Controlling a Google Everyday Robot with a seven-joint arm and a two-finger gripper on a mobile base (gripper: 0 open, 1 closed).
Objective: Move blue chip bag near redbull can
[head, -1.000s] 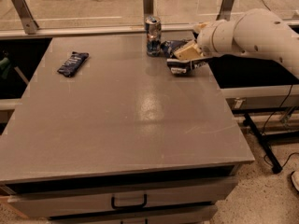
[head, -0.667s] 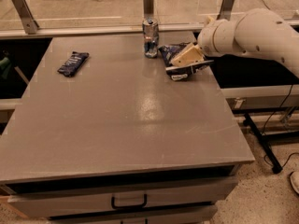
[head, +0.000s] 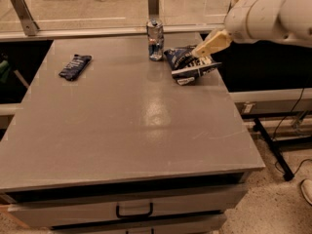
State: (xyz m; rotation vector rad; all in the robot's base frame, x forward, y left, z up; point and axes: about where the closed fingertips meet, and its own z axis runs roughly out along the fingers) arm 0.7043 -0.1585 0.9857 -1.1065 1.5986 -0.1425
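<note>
The blue chip bag (head: 189, 65), dark navy with white lettering, lies crumpled on the grey table (head: 131, 126) near its far right edge. The redbull can (head: 155, 40) stands upright just left of the bag, a small gap apart. My gripper (head: 204, 47), cream coloured on a white arm (head: 265, 14), hangs over the bag's upper right side, its tip at the bag's top edge. It does not hold the bag.
A small dark blue snack bar wrapper (head: 75, 66) lies at the far left of the table. A metal rail and glass panel (head: 97, 30) run along the far edge. Drawers with a handle (head: 134, 211) sit under the front edge.
The arm has drawn up and to the right, away from the table. The chip bag has stayed lying beside the can.
</note>
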